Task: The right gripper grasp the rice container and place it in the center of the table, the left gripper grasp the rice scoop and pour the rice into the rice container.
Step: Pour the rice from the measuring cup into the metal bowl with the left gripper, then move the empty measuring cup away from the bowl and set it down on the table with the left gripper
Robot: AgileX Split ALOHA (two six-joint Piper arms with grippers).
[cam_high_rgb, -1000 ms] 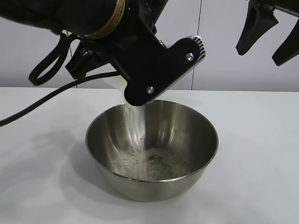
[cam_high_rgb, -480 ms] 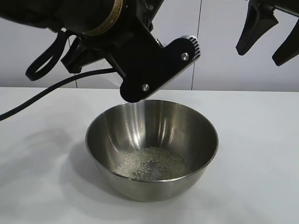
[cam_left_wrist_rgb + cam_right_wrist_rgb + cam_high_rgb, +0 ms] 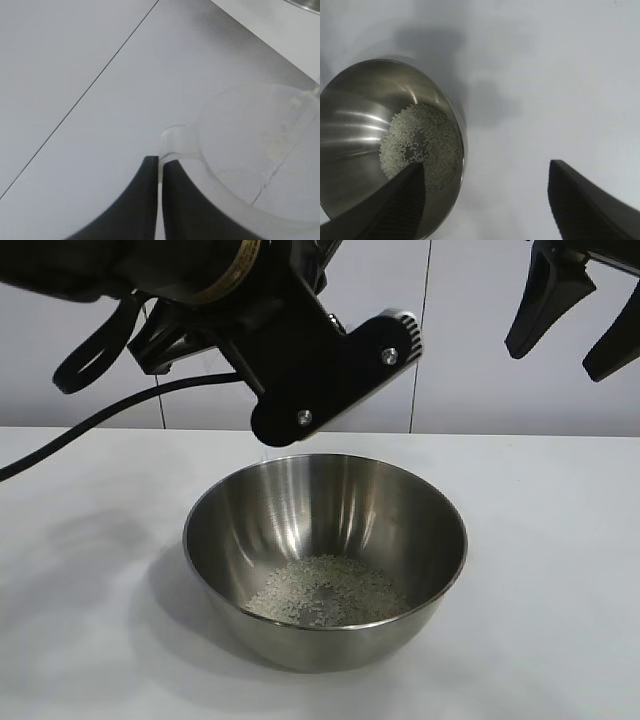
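Hiding behind the left gripper, clear plastic rice scoop, handle pinched tight, above the steel rice container, white rice inside, right gripper spread apart, empty.

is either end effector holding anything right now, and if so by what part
The left end effector is shut on the rice scoop, pinching its small side handle. The right end effector hangs open, up and to the right of the rice container, holding nothing.

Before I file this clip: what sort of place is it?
Probably a lab test bench: bare white table, plain panelled wall, two robot arms over a steel bowl of rice.
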